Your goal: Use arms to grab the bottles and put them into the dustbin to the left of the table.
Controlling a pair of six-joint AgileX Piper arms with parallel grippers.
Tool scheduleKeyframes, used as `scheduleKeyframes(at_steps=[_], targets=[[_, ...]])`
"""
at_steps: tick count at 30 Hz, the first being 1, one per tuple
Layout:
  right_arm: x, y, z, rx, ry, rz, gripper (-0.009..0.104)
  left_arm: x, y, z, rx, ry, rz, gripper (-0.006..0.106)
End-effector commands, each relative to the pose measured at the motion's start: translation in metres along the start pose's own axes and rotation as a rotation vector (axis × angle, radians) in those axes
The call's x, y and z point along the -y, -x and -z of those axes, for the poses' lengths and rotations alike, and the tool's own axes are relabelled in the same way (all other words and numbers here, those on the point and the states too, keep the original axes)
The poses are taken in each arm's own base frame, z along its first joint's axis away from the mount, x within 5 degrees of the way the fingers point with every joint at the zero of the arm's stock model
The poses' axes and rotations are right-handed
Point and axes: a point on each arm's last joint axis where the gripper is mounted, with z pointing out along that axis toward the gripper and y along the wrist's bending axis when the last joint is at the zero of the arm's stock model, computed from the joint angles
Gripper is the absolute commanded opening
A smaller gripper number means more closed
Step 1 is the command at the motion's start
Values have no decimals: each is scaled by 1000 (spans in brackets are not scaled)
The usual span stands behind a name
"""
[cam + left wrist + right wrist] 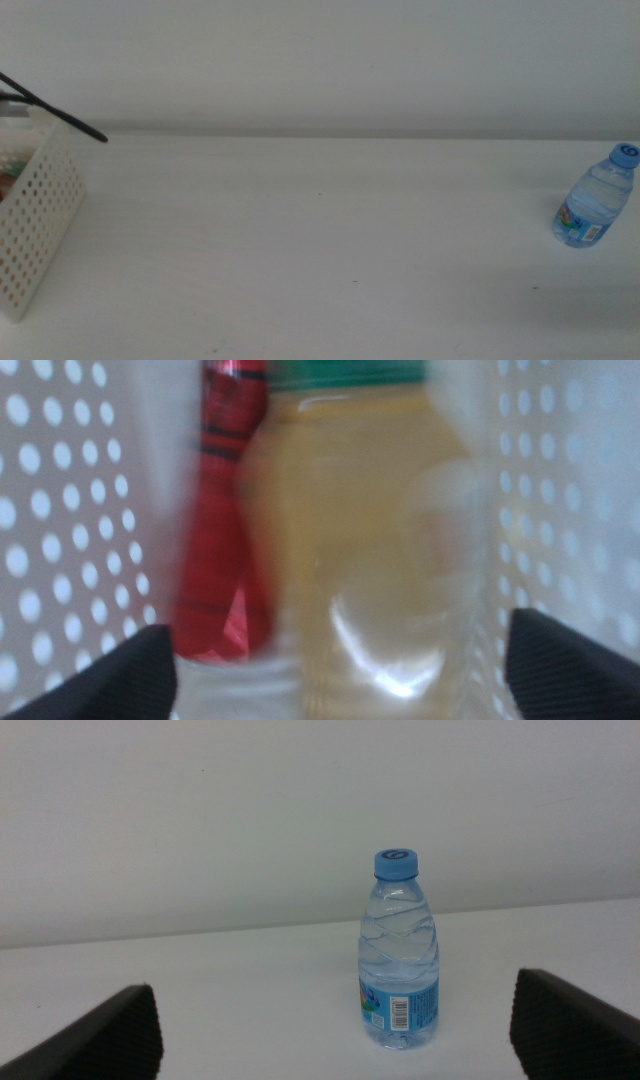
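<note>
On my white bench [320, 240], the perforated basket [40, 215] at the left edge already holds the juice bottle [360, 550] and red packet [225, 520], my left pincer [340, 670] poised inside it, jaws wide apart and gripping nothing. The small water bottle [399, 955] stands upright at the far right, my right pincer [340, 1030] facing it level, spread and empty. I judge it light, thin-walled and slippery, best taken around its labelled lower body.

A small clear water bottle [595, 197] with a blue cap is seen upright at the counter's far right. In the perforated white dustbin [35, 225] at the left, a red packet [222, 520] and an orange juice bottle [370, 530] are seen side by side.
</note>
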Motion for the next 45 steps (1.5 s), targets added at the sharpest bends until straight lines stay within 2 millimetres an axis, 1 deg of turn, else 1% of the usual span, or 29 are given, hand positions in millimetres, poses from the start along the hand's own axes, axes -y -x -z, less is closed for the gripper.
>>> scheduleKeyframes(at_steps=[1, 3, 5, 7, 10, 12, 13, 15, 17, 19, 22, 24, 27, 30, 33, 35, 37, 45], targets=[[1, -12, 0, 5, 0, 15, 93, 2, -4, 17, -16, -10, 48, 94], [1, -12, 0, 5, 0, 15, 93, 6, -8, 32, -30, -27, 86, 94], [1, -12, 0, 5, 0, 15, 93, 11, -10, 49, 3, -41, 138, 94], [1, -12, 0, 5, 0, 15, 93, 21, -12, 70, 81, -77, 174, 94], [1, -12, 0, 5, 0, 15, 93, 44, -19, 110, 215, -118, 164, 94], [1, -12, 0, 5, 0, 15, 93, 66, -27, 138, 307, -147, 128, 94], [1, -12, 0, 5, 0, 15, 93, 80, -31, 150, 342, -163, 94, 94], [1, -12, 0, 5, 0, 15, 93, 108, -48, 175, 425, -161, 13, 94], [1, -12, 0, 5, 0, 15, 93, 134, -67, 189, 482, -140, -81, 94], [1, -12, 0, 5, 0, 15, 93, 160, -94, 202, 548, -104, -200, 94], [1, -12, 0, 5, 0, 15, 93, 196, -135, 208, 680, -106, -383, 94], [1, -12, 0, 5, 0, 15, 93, 210, -167, 208, 773, -152, -452, 94], [1, -12, 0, 5, 0, 15, 93, 220, -205, 203, 856, -263, -528, 94], [1, -12, 0, 5, 0, 15, 93, 220, -234, 189, 888, -333, -584, 94], [1, -12, 0, 5, 0, 15, 93, 220, -249, 176, 883, -394, -591, 94], [1, -12, 0, 5, 0, 15, 93, 221, -255, 171, 876, -427, -585, 94], [1, -12, 0, 5, 0, 15, 93, 222, -257, 169, 869, -447, -581, 94], [1, -12, 0, 5, 0, 15, 93, 224, -255, 173, 913, -487, -558, 94]])
